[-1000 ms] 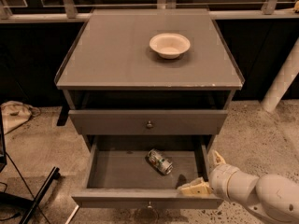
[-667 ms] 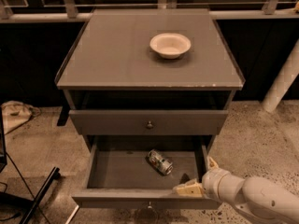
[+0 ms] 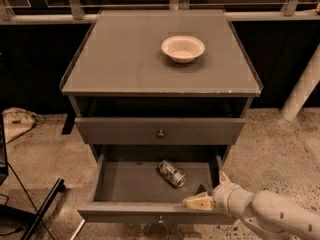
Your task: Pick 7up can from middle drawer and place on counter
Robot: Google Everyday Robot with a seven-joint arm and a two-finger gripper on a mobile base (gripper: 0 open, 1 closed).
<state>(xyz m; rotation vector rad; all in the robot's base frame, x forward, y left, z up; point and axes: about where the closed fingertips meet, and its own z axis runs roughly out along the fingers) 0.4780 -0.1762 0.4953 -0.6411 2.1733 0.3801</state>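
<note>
Claw [image 3: 204, 187] at lower right of the frame, on the end of a pale arm [image 3: 270, 216] entering from the bottom right corner. Hangs over the right front corner of the middle drawer [image 3: 125, 186], pulled well out at lower centre. Spread wide: one finger [image 3: 199, 202] lying along the drawer's front edge and pointing left, the other poking up beside the right wall. Grips nothing.

7up can [image 3: 172, 173] on its side on the drawer floor, a little right of centre, lengthwise from upper left to lower right (silvery, with green on it). Near the claw, up and to the left of it in the frame, yet apart from both fingers.

Above the open drawer, a shut grey drawer front [image 3: 200, 131] with a small round knob [image 3: 161, 133] at its middle, and a dark gap over that. Worktop [image 3: 120, 59] across the upper centre, flat and matte grey, worn pale along the front edge. Carries a white bowl [image 3: 183, 48], upright, right of centre and toward the back. Speckled floor [image 3: 280, 149] around the cabinet; crumpled pale cloth [image 3: 17, 121] at the left edge, black bar [image 3: 42, 204] slanting across lower left, white post [image 3: 302, 91] leaning at the right edge.
</note>
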